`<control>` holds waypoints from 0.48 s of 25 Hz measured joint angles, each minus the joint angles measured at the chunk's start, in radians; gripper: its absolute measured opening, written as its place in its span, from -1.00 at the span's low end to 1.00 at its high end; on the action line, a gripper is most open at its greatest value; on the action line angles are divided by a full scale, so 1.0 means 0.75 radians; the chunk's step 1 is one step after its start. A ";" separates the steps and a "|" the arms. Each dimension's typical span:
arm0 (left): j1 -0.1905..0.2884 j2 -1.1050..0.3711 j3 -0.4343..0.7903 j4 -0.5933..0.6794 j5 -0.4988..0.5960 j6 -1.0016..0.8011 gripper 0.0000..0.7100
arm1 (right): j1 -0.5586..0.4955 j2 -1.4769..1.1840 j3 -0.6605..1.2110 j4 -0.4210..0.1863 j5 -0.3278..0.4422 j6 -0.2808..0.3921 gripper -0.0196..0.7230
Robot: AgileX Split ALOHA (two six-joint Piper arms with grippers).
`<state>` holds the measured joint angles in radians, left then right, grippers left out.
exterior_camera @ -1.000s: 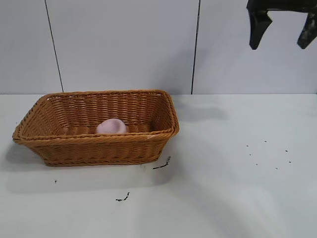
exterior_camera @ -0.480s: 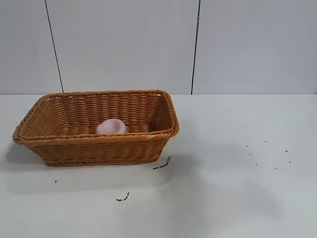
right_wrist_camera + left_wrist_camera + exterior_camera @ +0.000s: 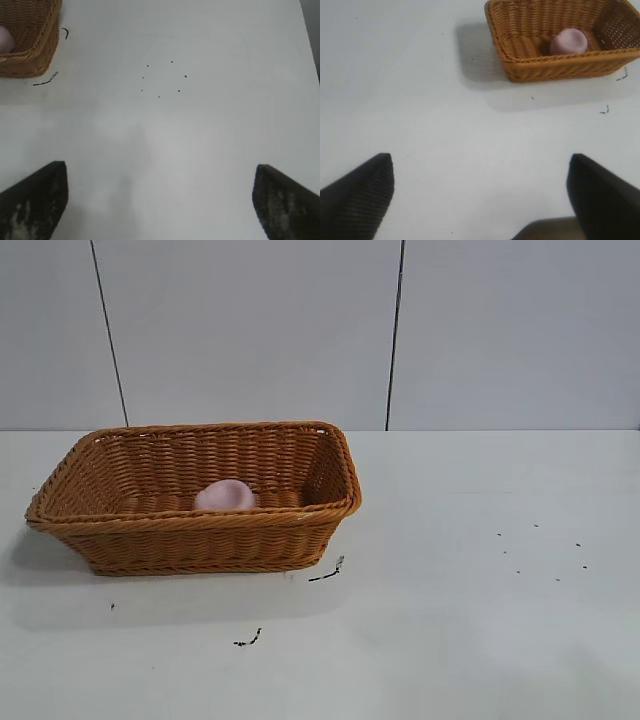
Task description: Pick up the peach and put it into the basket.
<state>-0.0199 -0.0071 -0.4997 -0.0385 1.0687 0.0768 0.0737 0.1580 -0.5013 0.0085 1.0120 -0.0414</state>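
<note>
The pale pink peach (image 3: 225,495) lies inside the orange-brown wicker basket (image 3: 190,530) at the left of the white table. It also shows in the left wrist view (image 3: 568,41), inside the basket (image 3: 560,65). In the right wrist view only an edge of the peach (image 3: 5,39) and a corner of the basket (image 3: 35,55) show. My left gripper (image 3: 480,165) is open and empty, high above bare table away from the basket. My right gripper (image 3: 160,172) is open and empty, high above the right part of the table. Neither gripper shows in the exterior view.
Small black marks lie on the table in front of the basket (image 3: 328,571) and at the right (image 3: 540,550). A grey panelled wall (image 3: 395,335) stands behind the table.
The right gripper, seen at the top right of the exterior view one second ago, has risen out of that view. The peach and basket have not moved.
</note>
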 joint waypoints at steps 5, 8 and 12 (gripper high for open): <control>0.000 0.000 0.000 0.000 0.000 0.000 0.95 | -0.044 -0.013 0.000 0.000 0.000 0.000 0.91; 0.000 0.000 0.000 0.000 0.000 0.000 0.95 | -0.089 -0.074 0.000 0.000 0.000 0.000 0.91; 0.000 0.000 0.000 0.000 0.000 0.000 0.95 | -0.097 -0.203 0.000 0.001 0.000 0.000 0.91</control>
<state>-0.0199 -0.0071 -0.4997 -0.0385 1.0687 0.0768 0.0011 0.0058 -0.5013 0.0094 1.0120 -0.0414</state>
